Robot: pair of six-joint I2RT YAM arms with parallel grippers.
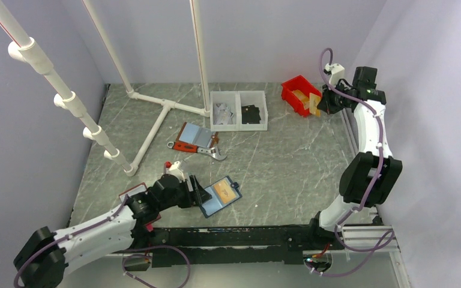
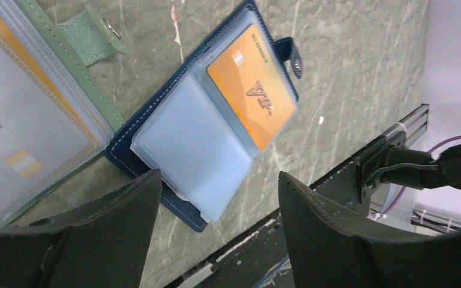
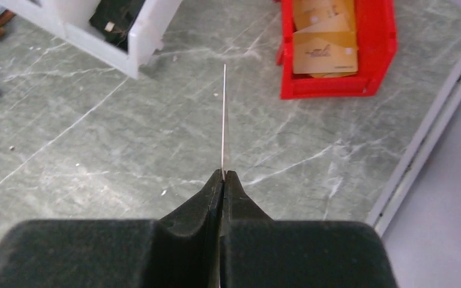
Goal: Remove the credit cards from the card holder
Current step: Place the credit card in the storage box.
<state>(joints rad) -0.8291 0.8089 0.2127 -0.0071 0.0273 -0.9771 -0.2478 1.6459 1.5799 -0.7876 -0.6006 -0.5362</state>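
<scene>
The navy card holder [image 1: 220,196] [image 2: 195,141] lies open on the table near the front edge. An orange-gold credit card [image 1: 223,191] [image 2: 252,90] sits in its far pocket; the near light blue pocket looks empty. My left gripper [image 1: 199,195] [image 2: 219,180] stands open just short of the holder's near edge, with nothing between its fingers. My right gripper [image 1: 319,103] [image 3: 223,174] is at the back right, beside the red bin, shut on a thin tan credit card [image 1: 315,105] [image 3: 224,120] seen edge-on. Black cards show in the right-hand white bin.
A green-edged holder [image 2: 30,120] lies right beside the navy one. A red-edged holder [image 1: 195,137] and a wrench [image 1: 210,151] lie mid-table. Two white bins [image 1: 238,110] stand at the back, and the red bin [image 1: 293,90] [image 3: 327,93] holds tan cards. White pipework [image 1: 156,123] crosses the left.
</scene>
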